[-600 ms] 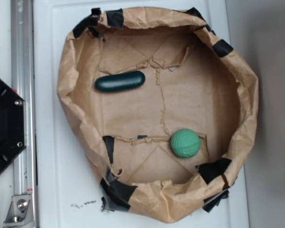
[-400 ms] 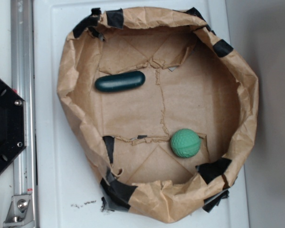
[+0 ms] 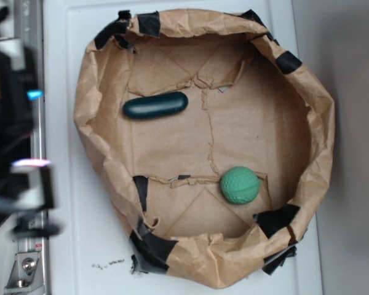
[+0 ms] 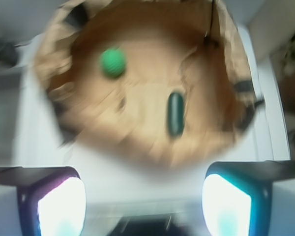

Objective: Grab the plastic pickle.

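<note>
Brown paper, crumpled and patched with black tape, forms the walled basin (image 3: pixel 98 160) on the white bench (image 3: pixel 67 246). At the far left of the exterior view the arm (image 3: pixel 12 123) is only a dark motion blur outside the basin's rim. The wrist view shows the tool (image 4: pixel 143 196), its two pads wide apart and empty, hanging short of the near wall. Further right, inside the basin near its upper-left wall, lies the plastic pickle (image 3: pixel 155 106), flat on the paper floor, long axis running nearly left to right with a slight tilt; in the wrist view it sits right of centre. Well apart, toward the lower right, rests the dimpled green ball (image 3: pixel 240 185), which should be left alone. To do the approach well, I would carry the tool over the rim high enough to clear the raised paper, centre it above the pickle's middle, turn the pads across its narrow width, then descend. Smooth rounded plastic probably slips, so a mid-length grip seems safest.
</note>
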{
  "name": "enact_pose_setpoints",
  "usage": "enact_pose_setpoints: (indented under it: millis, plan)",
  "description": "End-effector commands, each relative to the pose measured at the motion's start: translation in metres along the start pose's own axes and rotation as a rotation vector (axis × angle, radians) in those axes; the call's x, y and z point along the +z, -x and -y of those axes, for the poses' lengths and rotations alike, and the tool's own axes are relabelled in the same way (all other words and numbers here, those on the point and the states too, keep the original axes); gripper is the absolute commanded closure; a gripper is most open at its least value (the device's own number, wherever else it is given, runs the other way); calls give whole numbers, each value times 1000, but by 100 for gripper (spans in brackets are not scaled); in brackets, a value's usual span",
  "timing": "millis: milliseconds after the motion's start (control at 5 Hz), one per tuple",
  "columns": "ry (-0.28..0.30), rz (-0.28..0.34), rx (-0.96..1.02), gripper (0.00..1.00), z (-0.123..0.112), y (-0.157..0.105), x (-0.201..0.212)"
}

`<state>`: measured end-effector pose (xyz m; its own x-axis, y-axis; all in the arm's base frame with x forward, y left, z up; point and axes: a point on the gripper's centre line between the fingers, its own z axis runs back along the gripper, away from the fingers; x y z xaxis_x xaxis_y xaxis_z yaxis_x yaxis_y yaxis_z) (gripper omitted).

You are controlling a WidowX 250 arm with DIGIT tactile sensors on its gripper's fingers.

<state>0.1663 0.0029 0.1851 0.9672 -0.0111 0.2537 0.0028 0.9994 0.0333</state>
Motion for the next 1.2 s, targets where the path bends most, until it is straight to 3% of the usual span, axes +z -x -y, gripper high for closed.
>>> enact_pose_setpoints:
  millis: [0,400,600,800,1000]
  plan:
    - [-77,30,-42,0,-21,-51,-88]
    - [-35,-109,-75,0,-17,-35,-164]
    - [47,-62,-133,0,-21,-24,-184]
    - [16,-74,-113,100,-26,-26,-188]
    - [44,-14,-149,100,-22,-42,-146]
